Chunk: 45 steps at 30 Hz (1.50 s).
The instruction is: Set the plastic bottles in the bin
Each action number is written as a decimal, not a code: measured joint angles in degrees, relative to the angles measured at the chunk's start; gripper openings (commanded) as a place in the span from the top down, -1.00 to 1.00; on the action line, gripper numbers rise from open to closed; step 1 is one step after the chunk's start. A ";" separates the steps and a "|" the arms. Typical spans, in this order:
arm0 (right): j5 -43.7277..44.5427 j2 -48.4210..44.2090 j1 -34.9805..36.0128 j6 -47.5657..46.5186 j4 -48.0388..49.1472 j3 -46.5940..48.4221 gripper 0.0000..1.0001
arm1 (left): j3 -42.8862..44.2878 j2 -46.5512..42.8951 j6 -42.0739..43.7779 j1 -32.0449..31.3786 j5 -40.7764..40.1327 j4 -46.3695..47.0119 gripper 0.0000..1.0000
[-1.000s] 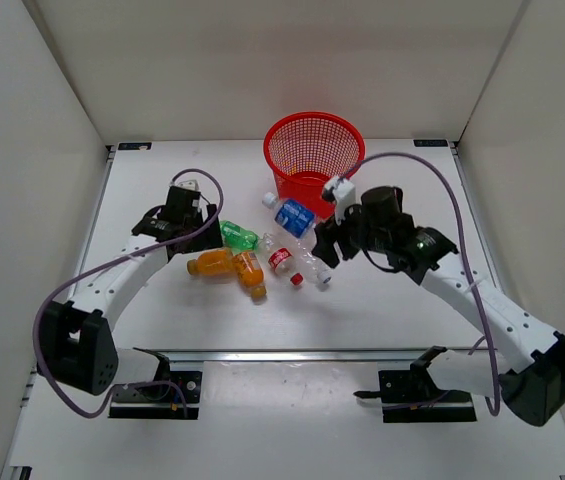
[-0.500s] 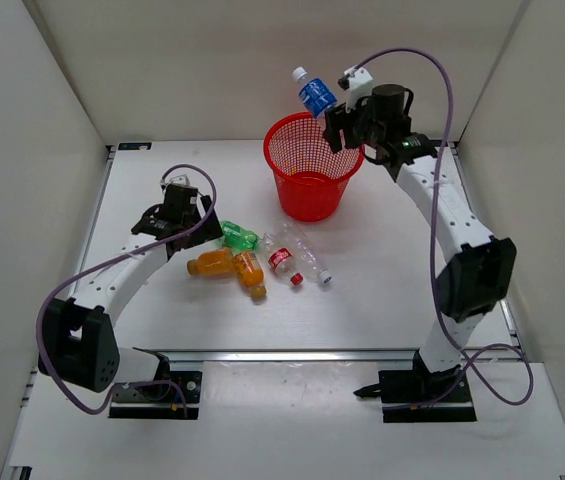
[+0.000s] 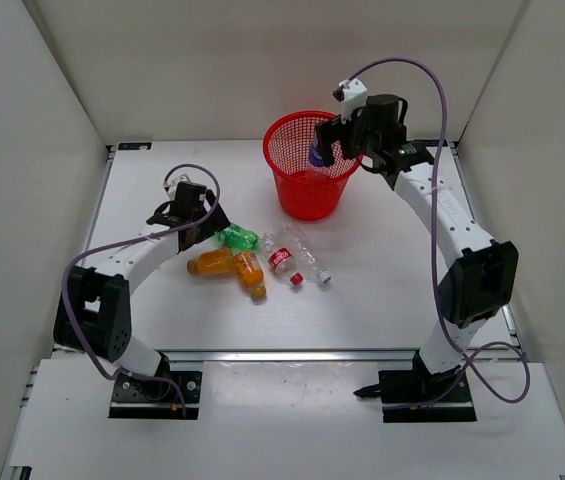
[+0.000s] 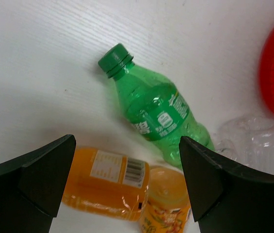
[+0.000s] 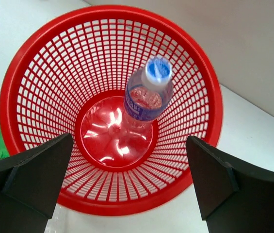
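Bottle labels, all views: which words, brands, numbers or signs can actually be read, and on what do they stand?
No text is clear enough to quote.
Green bottle: label with a logo and small print, blurred.
Orange bottle: white panel with a barcode, digits too small.
Second orange bottle: printed yellow label, cut off and blurred.
Blue-label bottle inside the bin: lettering blurred.
Red-label bottle: too small.

bin (image 3: 302, 200) rear centre | one bottle (image 5: 146, 97) inside | four bottles (image 3: 250, 272) front-left, seemingly touching
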 measured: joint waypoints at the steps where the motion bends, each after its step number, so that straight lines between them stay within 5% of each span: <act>1: 0.79 -1.73 0.26 -0.02 0.68 -1.75 -0.99 | 0.00 0.52 -0.66 0.04 0.00 1.09 -0.97; 15: 6.32 -29.77 -3.85 10.27 2.56 -30.42 -0.99 | 7.15 16.92 -2.91 -3.87 0.15 6.29 -0.95; 23: 9.90 -39.85 -8.59 15.06 -1.70 -35.26 -0.98 | 12.44 22.73 -2.29 -4.63 0.11 7.32 -0.33; 29: 10.75 -45.03 -10.29 16.33 -5.88 -41.42 -0.99 | 12.55 21.57 -1.62 -3.98 -0.20 7.21 0.00; 37: 14.45 -46.49 -11.43 18.12 -12.09 -47.50 -0.98 | 13.42 5.42 4.11 -4.76 -9.60 11.43 0.01; 45: 13.77 -51.69 -9.44 20.72 -12.41 -53.64 -0.98 | 32.17 7.37 10.36 -13.42 -15.23 27.45 0.01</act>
